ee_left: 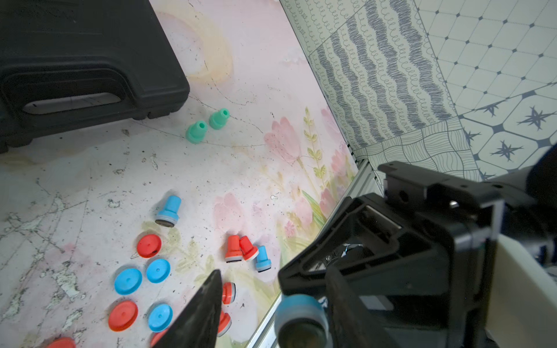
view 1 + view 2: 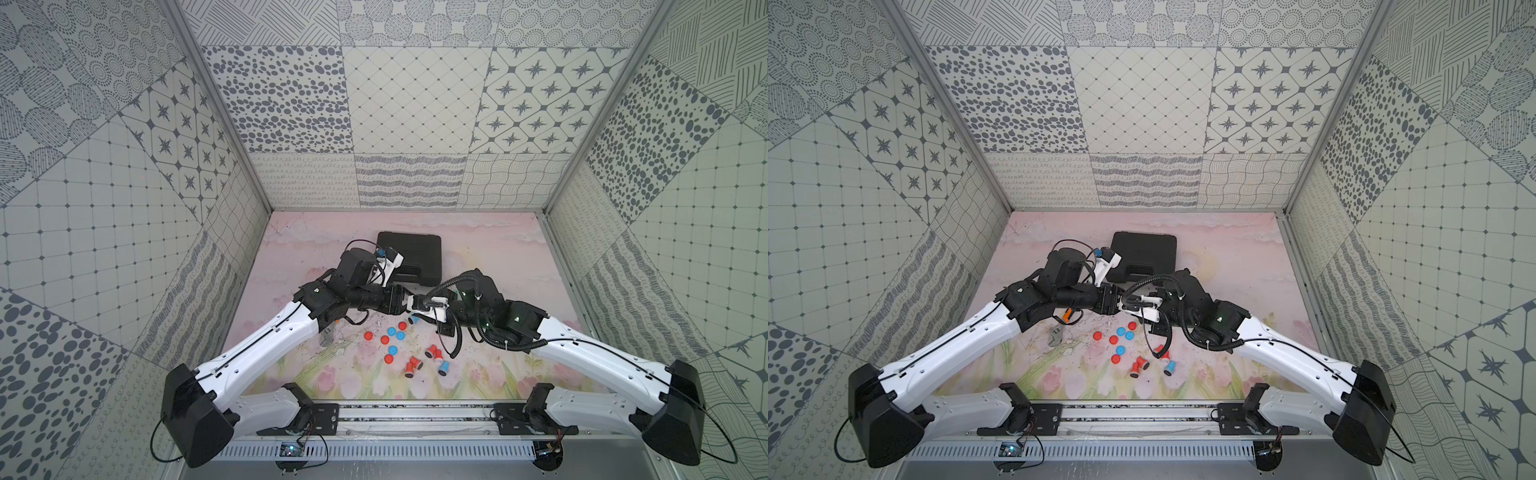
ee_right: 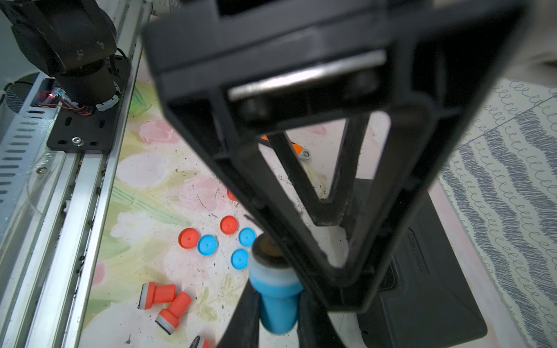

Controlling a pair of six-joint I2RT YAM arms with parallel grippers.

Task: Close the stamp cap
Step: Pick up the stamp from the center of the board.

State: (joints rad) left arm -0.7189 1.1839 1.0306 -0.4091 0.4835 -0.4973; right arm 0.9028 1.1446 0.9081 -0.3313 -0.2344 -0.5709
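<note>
Nearest us, at the right wrist camera, the right gripper (image 3: 275,290) is clenched on the blue stamp (image 3: 277,313). Its two fingers (image 3: 242,319) press the narrow handle from either side. The stamp's wide head, with its bare dark face, points away towards the left gripper (image 2: 401,302). That gripper's black frame fills most of the right wrist view, close against the stamp's head. We cannot tell whether the two touch.

From the left wrist camera we look almost straight at the stamp's face. One left finger (image 1: 202,310) stands off to one side of the head, with a strip of table showing between them. Those jaws are partly apart and not yet gripping.

In both top views the two grippers meet tip to tip above the middle of the table (image 2: 307,237), just in front of the black case (image 2: 415,249). The wrist cameras hide the held stamp there. Loose caps (image 2: 391,331), blue and red, lie on the table below the grippers. Red stamps (image 2: 412,368) and another blue stamp (image 2: 444,368) lie nearer the rail.

Only the left wrist view shows two green stamps (image 1: 196,132) standing beside the case. The right wrist view shows an orange-handled wrench (image 3: 298,149) behind the left gripper's frame.
</note>
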